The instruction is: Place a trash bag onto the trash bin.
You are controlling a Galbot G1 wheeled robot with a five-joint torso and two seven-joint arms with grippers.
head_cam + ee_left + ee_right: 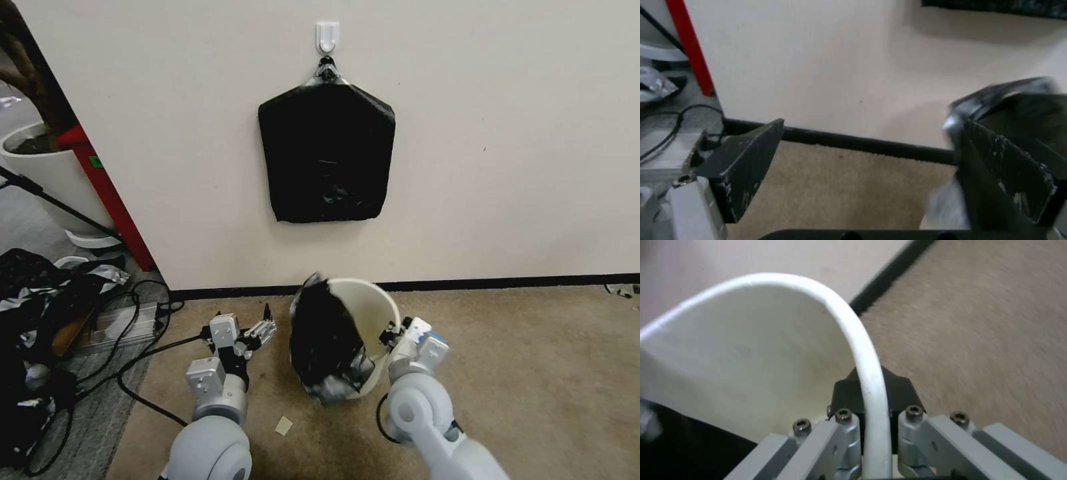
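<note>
I saw my right gripper (389, 335) pinching the trash bin (371, 308) rim, trash bag (325, 340) draped over its left side, left gripper (262, 328) beside it.

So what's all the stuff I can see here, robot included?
trash bin: one, cream-white, on the carpet by the wall, tilted.
trash bag: one, glossy black, draped over the bin's left rim and side.
pack of bags: one, black, hanging flat on the wall.
hook: one, white, on the wall, holding the pack.
planter pot: one, white, far left.
red post: one, at the wall's left edge.
plastic heap: one, black and silver, left floor, with black cables.
paper scrap: one, pale, on the carpet.
left gripper: fingers apart, empty, left of the bin.
right gripper: fingers closed on the bin's right rim.
</note>
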